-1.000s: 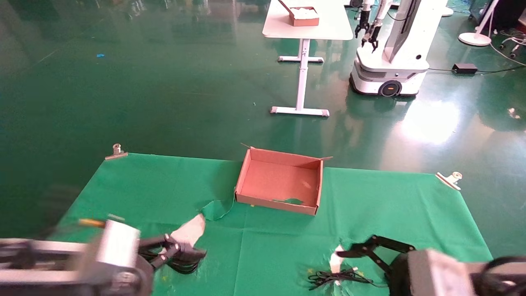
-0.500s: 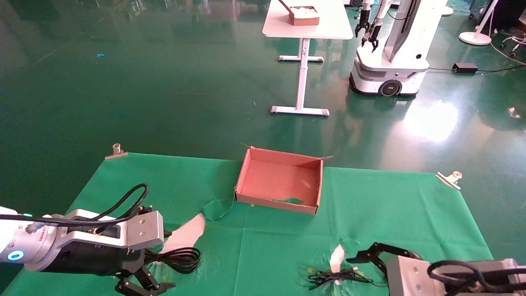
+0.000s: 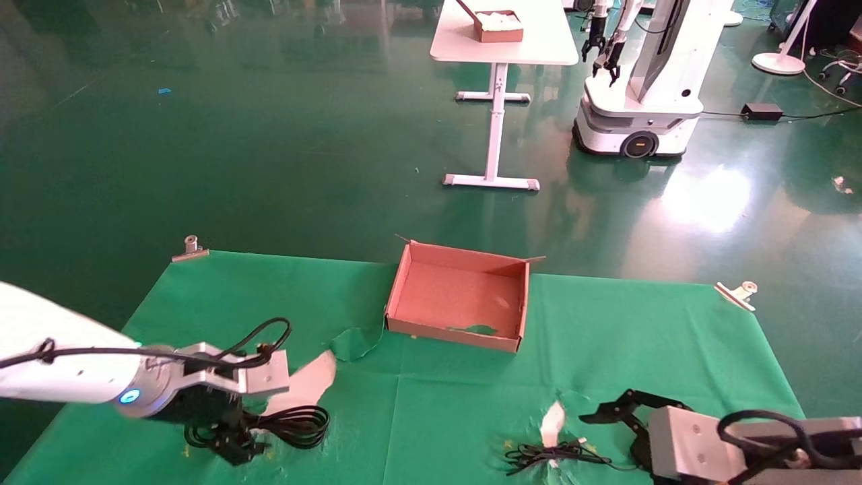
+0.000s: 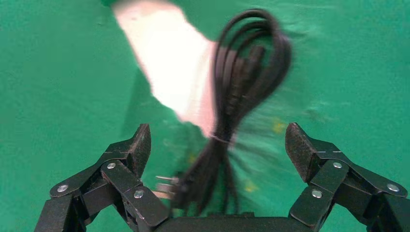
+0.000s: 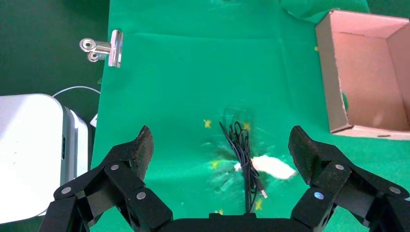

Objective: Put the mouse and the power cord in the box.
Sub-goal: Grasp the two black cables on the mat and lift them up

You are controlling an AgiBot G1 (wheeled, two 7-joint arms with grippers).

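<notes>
- Jaws spread wide on both grippers, neither holding anything: the left gripper (image 4: 217, 145) hangs low over the power cord (image 3: 289, 426), its fingers (image 4: 136, 145) either side of the coil; the right gripper (image 5: 220, 145) hovers above a thin black wire (image 5: 244, 157).
- One reddish-brown box (image 3: 459, 296) stands open at the far middle of the green cloth (image 3: 633, 337); the cord lies nearer the robot and left of the box, the wire nearer and right of it.
- Two pale tears in the cloth show, one (image 3: 306, 384) touching the cord, one (image 3: 552, 421) beside the wire.
- Two metal clips (image 3: 190, 248) (image 3: 737, 294) pin the cloth's far corners, either side of the box.
- Beyond the box: one white table (image 3: 504, 40) bearing a smaller box, and one other robot (image 3: 640, 87).
- Left arm reaches in low, wrist bent down; right arm is held high, gripper tilted down.
</notes>
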